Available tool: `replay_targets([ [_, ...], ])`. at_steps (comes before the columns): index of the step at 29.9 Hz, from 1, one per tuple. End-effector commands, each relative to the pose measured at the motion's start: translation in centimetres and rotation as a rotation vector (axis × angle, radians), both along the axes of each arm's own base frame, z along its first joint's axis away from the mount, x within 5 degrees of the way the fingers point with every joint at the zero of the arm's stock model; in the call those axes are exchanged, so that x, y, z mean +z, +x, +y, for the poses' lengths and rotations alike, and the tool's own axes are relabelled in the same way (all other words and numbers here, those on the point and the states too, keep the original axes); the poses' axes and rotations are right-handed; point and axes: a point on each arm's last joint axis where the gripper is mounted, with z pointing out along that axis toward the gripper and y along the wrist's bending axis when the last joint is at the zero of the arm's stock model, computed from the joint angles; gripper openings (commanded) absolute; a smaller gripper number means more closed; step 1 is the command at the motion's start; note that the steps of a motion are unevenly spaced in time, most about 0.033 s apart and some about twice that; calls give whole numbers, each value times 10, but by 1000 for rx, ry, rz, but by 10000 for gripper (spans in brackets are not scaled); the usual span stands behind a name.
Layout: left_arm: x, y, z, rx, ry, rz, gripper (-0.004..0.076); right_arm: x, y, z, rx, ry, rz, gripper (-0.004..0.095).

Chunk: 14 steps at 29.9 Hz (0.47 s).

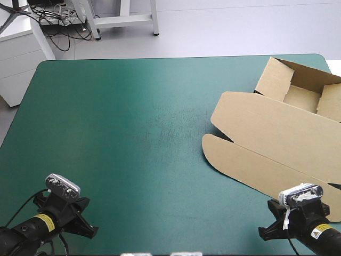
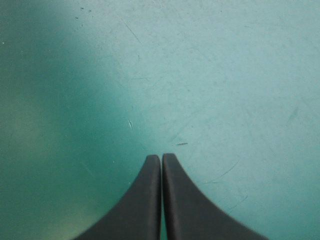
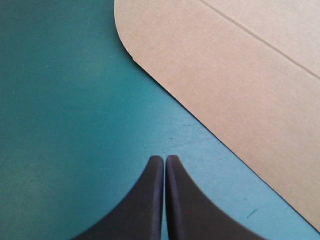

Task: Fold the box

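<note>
Part-folded box (image 1: 266, 133): tray walls up, lid flat. Pressed together, right gripper (image 3: 164, 157) just beside that box. Pressed together too, left gripper (image 2: 161, 156), well apart from it.

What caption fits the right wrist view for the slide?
Right end effector shut above the teal-green cover, rounded flap of the brown box lying ahead, untouched.

The brown box (image 1: 277, 133) lies at the table's right, tray walls raised, lid flat.
</note>
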Motion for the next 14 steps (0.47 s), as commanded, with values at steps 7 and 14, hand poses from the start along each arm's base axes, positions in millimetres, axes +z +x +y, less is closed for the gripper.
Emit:
replay_targets([
  [7, 11, 4, -3, -2, -47, -75, -10, 10, 3, 1, -7, 26, -61, -5],
  [14, 11, 2, -5, 2, -91, -42, -10, 10, 3, 1, -7, 25, -59, -5],
])
